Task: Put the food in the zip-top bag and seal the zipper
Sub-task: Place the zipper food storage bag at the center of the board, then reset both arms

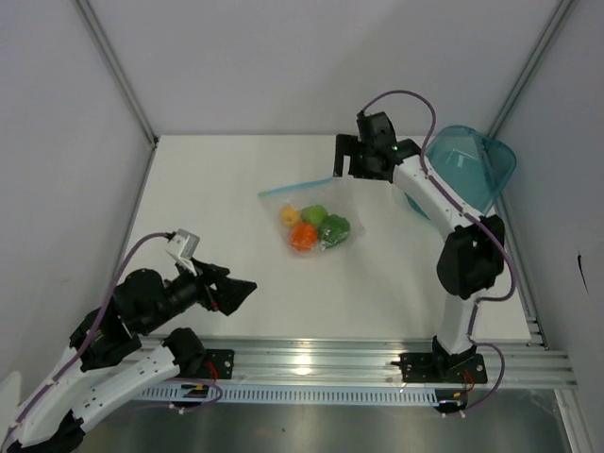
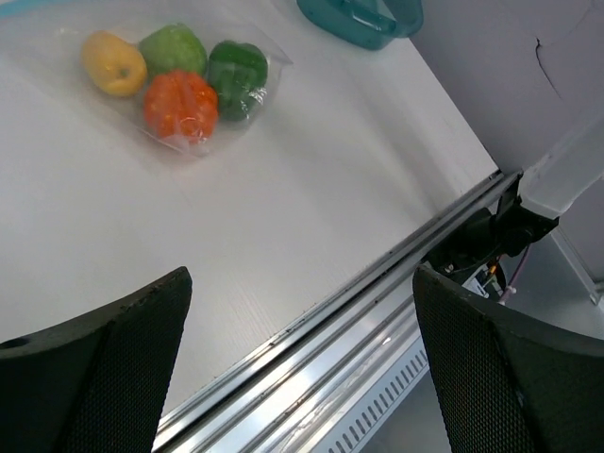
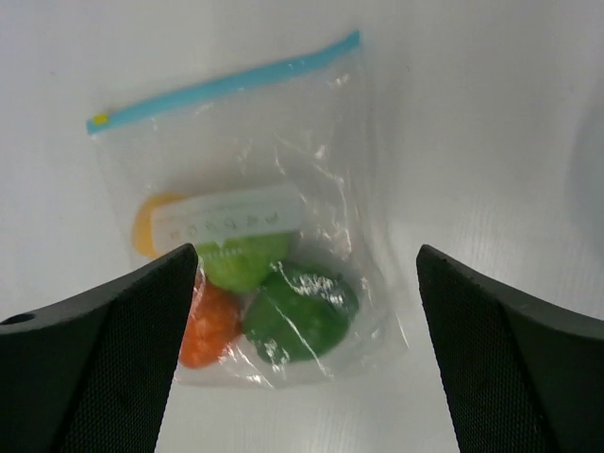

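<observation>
The white surface (image 1: 236, 283) is carrying the bag (image 3: 326, 142), lying flat with the food (image 3: 297, 316) inside it. The right hand (image 3: 307, 255), hovering near the bag's zipper (image 3: 222, 83), and the left hand (image 2: 302, 278), well apart from the bag, are both gaping wide, empty. Pressing off-line could be leaving gaps.

On my overhead feed the zip-top bag (image 1: 283, 200) lies mid-desk (image 1: 217, 179), a bit toward the far edge, with all four bits of food (image 1: 303, 236) inside. My right gripper (image 1: 347, 158) hovers by the zipper (image 1: 295, 185). The left gripper (image 1: 243, 291) hangs near the near-left corner.
</observation>
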{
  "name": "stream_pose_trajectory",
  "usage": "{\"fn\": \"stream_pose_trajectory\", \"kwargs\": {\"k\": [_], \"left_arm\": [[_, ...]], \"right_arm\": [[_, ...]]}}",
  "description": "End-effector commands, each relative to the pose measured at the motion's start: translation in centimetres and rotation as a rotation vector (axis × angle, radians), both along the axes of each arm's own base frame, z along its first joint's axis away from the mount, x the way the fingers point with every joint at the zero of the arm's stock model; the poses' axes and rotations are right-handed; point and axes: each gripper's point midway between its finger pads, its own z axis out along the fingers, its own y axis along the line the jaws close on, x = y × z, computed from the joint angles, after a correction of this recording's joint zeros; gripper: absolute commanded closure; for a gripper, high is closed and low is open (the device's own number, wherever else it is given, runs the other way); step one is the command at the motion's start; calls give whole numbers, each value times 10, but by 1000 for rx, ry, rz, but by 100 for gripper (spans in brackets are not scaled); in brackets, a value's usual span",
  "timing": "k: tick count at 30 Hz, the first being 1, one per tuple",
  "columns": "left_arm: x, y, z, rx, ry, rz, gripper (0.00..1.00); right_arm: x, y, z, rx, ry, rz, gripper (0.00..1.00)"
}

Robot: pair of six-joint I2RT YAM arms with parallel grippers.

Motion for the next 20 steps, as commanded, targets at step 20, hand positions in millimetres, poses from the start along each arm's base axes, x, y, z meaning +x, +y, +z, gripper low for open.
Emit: {"fn": "stream_pose_trajectory", "kwargs": {"k": [20], "left_arm": [[-26,-68,-55,-300,137,-277,1]], "right_arm": [[-304,-84,3,367,-246,-83,0]]}}
